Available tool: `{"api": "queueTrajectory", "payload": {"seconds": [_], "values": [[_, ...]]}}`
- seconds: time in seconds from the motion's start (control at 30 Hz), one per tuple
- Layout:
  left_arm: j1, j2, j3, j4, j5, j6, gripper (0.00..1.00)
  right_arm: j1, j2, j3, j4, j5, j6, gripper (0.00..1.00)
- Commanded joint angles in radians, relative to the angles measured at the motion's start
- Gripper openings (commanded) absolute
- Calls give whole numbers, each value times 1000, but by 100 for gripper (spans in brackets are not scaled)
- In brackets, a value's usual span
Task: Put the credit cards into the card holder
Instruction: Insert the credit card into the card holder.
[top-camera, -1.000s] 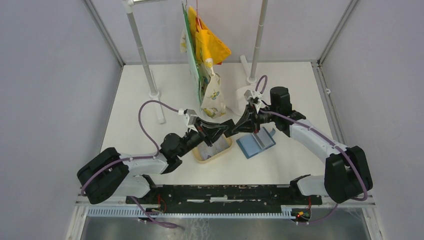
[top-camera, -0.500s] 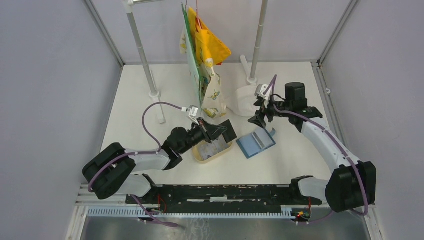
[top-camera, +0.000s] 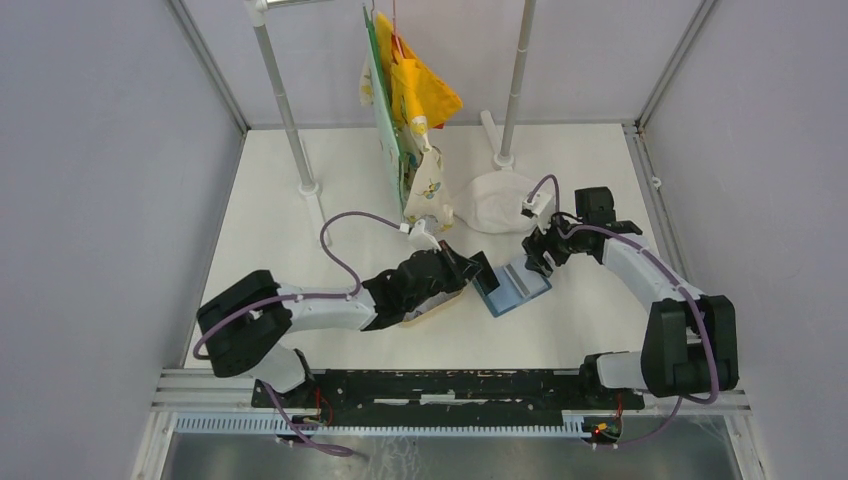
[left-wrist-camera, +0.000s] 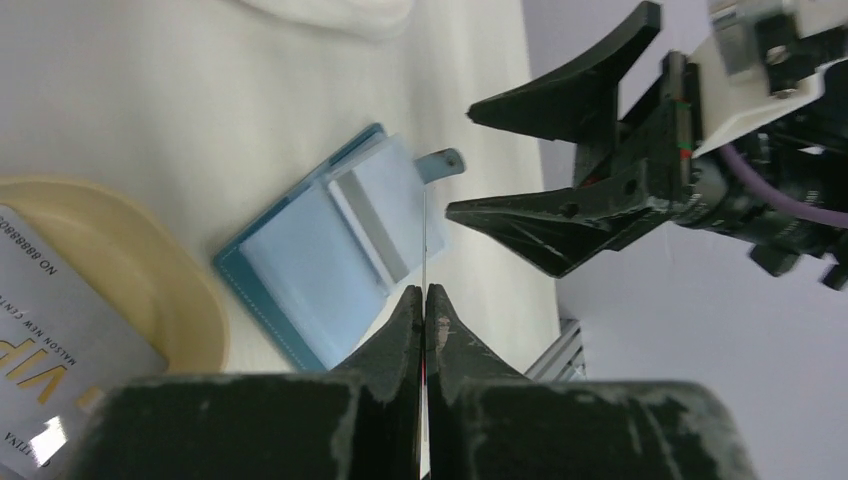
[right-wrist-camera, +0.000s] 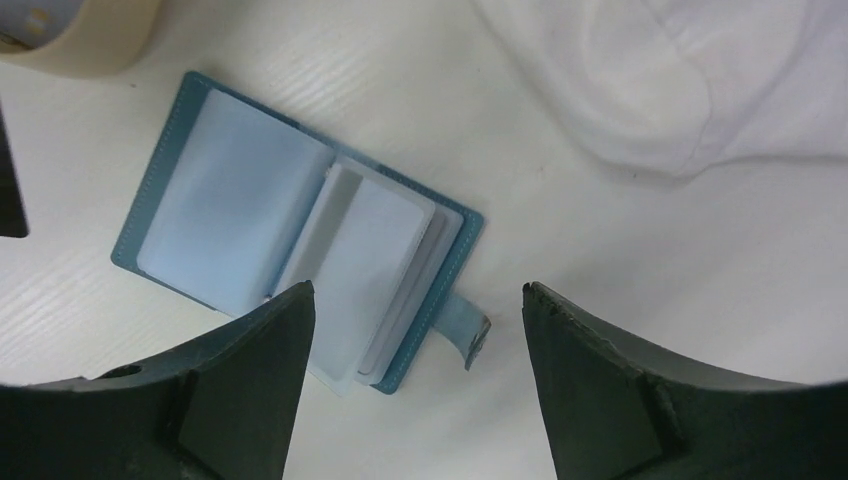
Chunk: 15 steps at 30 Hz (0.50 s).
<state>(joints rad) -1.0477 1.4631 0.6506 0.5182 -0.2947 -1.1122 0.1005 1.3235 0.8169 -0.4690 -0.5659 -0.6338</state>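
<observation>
The blue card holder lies open on the white table, its clear sleeves up and its snap tab at the right. My left gripper is shut on a thin credit card, seen edge-on and reaching over the card holder's left half. From above, the left gripper sits just left of the card holder. My right gripper is open and empty above the holder's right edge; the right gripper also faces me in the left wrist view. A grey card lies in the tan tray.
A white cloth lies behind the holder. Hanging yellow and patterned fabrics and two rack poles stand at the back. The tan tray is partly under my left arm. Grey walls enclose the table.
The two grippers were together over the tray; the right one opened and drew back, then came down over the holder. The left arm carried the card right to the holder.
</observation>
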Motion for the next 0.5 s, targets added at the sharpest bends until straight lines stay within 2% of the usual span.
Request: {"api": "queueTrajectory", "payload": {"seconds": [0.0, 0.13, 0.47], "values": [[-12, 117, 68, -17, -19, -85, 2, -15, 38, -7, -12, 58, -7, 81], [-12, 213, 126, 25, 24, -97, 2, -17, 94, -6, -31, 33, -15, 78], [-12, 378, 181, 127, 87, -156, 2, -65, 199, 19, -98, -13, -39, 56]]}}
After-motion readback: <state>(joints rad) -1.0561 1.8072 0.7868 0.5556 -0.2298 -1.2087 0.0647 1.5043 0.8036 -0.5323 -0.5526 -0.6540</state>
